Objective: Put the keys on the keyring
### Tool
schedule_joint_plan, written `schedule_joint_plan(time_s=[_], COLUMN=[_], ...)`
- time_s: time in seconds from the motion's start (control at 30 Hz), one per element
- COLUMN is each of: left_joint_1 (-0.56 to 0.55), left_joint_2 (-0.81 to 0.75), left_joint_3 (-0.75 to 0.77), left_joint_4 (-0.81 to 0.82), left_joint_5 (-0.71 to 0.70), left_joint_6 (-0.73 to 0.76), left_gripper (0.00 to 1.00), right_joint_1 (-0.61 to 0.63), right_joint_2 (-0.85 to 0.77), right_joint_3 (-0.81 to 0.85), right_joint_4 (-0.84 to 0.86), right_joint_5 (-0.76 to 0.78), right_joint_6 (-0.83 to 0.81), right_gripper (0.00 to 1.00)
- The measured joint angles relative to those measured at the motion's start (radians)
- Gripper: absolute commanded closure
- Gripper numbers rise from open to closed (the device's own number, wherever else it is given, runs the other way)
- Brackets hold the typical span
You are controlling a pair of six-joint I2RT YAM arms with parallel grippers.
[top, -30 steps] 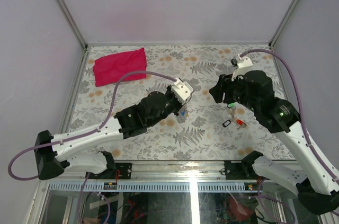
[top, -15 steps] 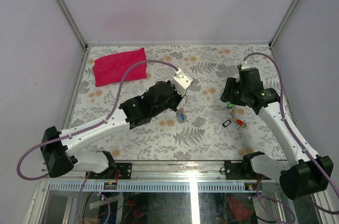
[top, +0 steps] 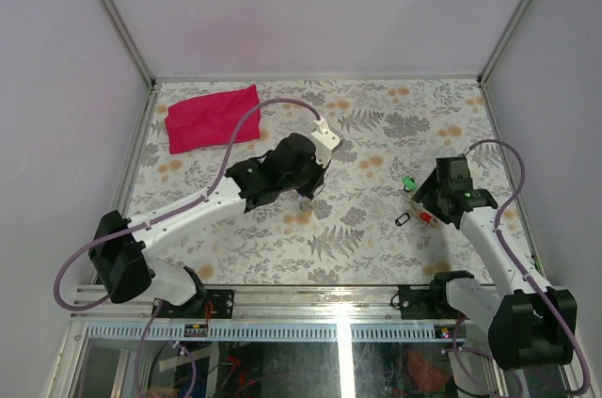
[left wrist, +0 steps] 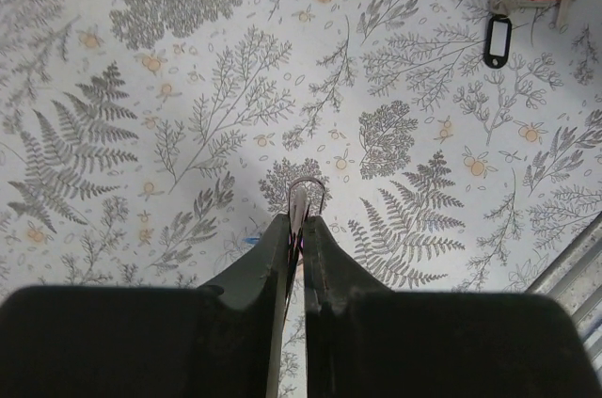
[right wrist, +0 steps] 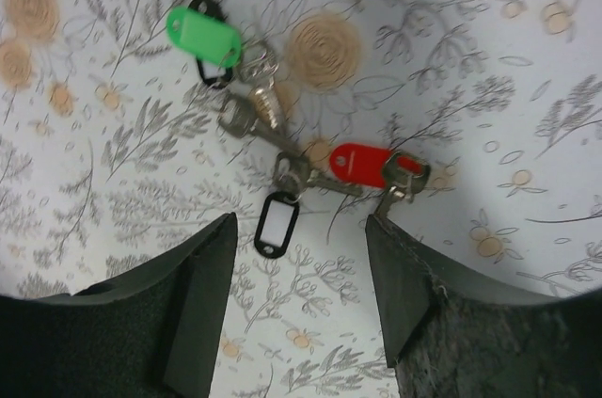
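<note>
Probably judged the keys (right wrist: 282,149), clustered near the desk (top: 376,238)'s right edge under the right end effector (right wrist: 299,225) with fingers apart, light, stiff, slippery, best pinched by the red plastic tag (right wrist: 357,164), and held the thin, springy keyring (left wrist: 307,193) clamped in the left end effector (left wrist: 299,221) over the desk's middle.

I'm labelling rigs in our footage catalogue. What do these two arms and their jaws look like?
Both the left arm and right arm have white tubular links joined by bulky black joint housings. A mauve cable loops loosely along each. The left wrist carries a white block. In the wrist views the jaws are dark, flat, tapering wedges.
</note>
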Motion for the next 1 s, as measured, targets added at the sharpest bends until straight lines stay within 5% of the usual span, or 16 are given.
schedule_joint_plan(time_s=[0.27, 1.0], left_joint_1=[0.018, 0.056], left_joint_2=[0.060, 0.010], left_joint_3=[0.024, 0.078], left_joint_4=[-0.026, -0.051], left_joint_5=[-0.014, -0.014], left_joint_6=[-0.098, -0.084], left_gripper=[1.00, 1.00], right_joint_1=[-0.028, -0.156], right_joint_2=[0.064, 0.229], right_joint_3=[-0.014, -0.082], right_joint_4=[0.050, 0.198], right_joint_5=[0.139, 0.038], right_joint_6=[0.018, -0.062], right_gripper=[0.34, 0.54])
